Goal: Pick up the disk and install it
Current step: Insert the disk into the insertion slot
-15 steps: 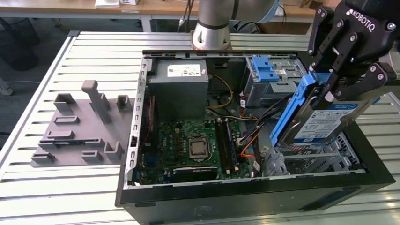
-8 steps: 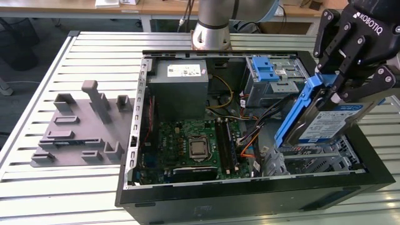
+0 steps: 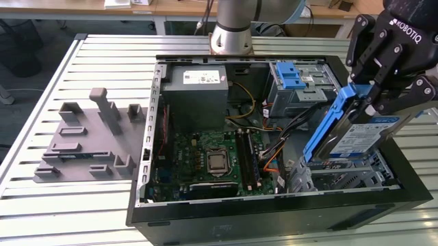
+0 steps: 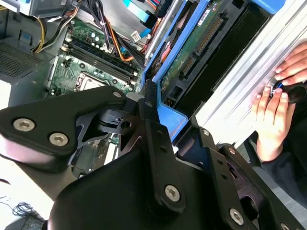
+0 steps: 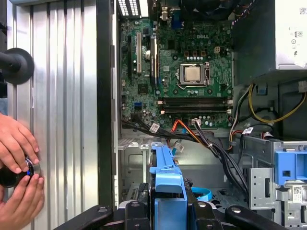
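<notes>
The disk, a silver drive with a white-and-blue label in a blue plastic frame, hangs tilted on edge over the front corner of the open computer case at the exterior view's right. My black gripper is shut on its upper end. Below it sits an open metal drive bay. The second wrist view shows the disk's green circuit-board underside and the gripper clamped on the blue frame. In the first wrist view the blue frame sticks out from the gripper above the case floor.
Inside the case are the motherboard, a grey power supply, loose cables and a silver cage with a blue latch. A grey fixture lies on the slatted table. A person's hands hold a small object beside the case.
</notes>
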Tool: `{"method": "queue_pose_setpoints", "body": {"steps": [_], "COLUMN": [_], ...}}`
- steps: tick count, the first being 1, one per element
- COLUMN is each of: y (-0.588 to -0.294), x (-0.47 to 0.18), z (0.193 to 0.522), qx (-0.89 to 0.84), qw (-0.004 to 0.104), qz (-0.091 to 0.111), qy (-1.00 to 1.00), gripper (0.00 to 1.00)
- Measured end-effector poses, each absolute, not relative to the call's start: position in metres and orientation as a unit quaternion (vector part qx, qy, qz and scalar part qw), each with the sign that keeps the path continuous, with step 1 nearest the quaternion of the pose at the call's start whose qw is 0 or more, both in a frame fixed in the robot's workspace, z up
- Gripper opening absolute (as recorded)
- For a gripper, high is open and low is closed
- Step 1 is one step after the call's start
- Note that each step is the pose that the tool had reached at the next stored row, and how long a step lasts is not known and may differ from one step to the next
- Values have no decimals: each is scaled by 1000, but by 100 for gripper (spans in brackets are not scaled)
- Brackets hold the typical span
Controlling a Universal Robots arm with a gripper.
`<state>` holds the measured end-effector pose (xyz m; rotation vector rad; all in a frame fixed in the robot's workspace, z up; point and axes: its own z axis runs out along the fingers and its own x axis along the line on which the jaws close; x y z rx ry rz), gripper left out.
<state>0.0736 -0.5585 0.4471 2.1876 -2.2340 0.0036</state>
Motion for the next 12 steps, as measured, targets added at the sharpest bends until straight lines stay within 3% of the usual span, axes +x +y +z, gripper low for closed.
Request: {"method": "queue_pose_setpoints", "body": {"steps": [12], "y": [-560], "x": [78], "z": [442], "qx": [700], "qw": [7], "qz": [1], "qy": [-714], "gripper": [36]}}
